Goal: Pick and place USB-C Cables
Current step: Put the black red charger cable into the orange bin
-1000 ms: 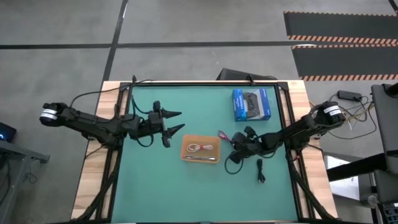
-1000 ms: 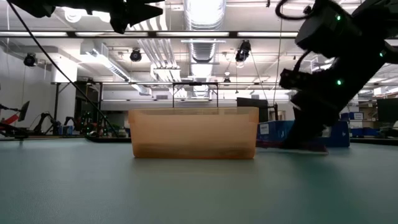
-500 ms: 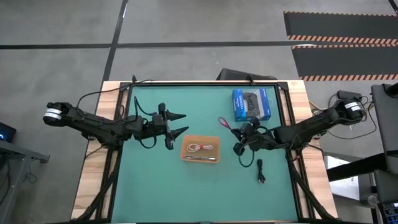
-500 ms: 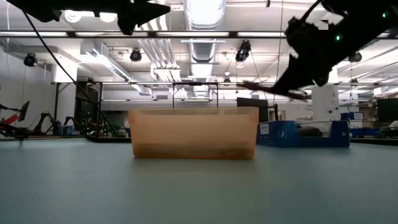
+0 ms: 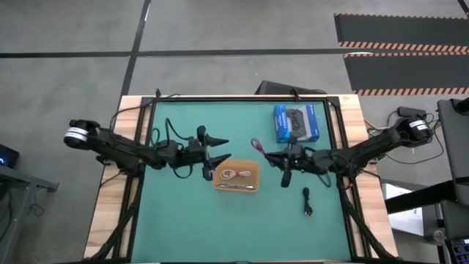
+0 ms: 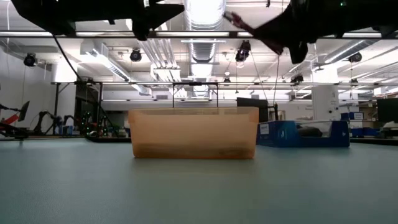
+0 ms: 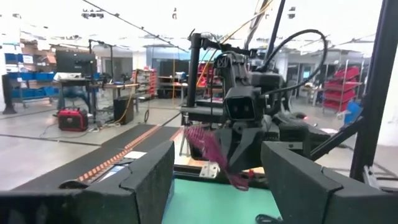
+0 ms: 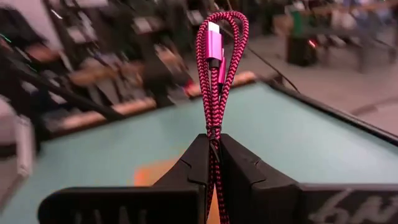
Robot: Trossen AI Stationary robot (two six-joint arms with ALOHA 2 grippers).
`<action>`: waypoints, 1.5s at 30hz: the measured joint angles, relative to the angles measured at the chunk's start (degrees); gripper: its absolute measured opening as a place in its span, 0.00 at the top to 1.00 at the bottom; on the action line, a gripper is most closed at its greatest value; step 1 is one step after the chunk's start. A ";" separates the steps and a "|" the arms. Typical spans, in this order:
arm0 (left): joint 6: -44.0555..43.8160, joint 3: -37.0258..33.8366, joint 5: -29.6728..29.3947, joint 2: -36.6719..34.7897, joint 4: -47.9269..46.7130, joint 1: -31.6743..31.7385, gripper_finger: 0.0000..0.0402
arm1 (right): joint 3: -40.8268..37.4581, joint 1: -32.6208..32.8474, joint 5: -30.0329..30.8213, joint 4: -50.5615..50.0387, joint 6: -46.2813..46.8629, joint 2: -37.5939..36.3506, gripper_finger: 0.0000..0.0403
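Carrying the magenta cable (image 8: 214,68) pinched in the right tool (image 5: 272,156), raised just beside the orange tray (image 5: 236,186), already holding white and silver-grey bundles; black cable (image 5: 308,202) waits on the desk (image 5: 183,220). Left tool (image 5: 216,148) hovers spread.

A: what else is on that green mat (image 5: 183,213)?

B: blue box (image 5: 297,122) with a controller pictured on it, far right corner. orange tray (image 5: 237,176) sits mid-table.

A: and off the table?

B: striped floor mats (image 5: 399,44) far right, grey concrete floor (image 5: 220,29) all round.
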 joint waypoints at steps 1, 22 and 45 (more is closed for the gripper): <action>-0.17 0.21 0.29 1.00 1.20 0.00 0.44 | -0.55 0.00 -0.93 3.07 -0.93 0.42 0.97; -3.15 14.71 7.11 18.21 7.31 -0.31 0.44 | 1.71 -0.02 -11.72 28.19 -9.23 11.32 0.97; -5.96 20.88 8.71 22.51 7.23 -0.39 0.44 | 3.71 -0.02 -12.63 28.15 -14.48 11.62 0.97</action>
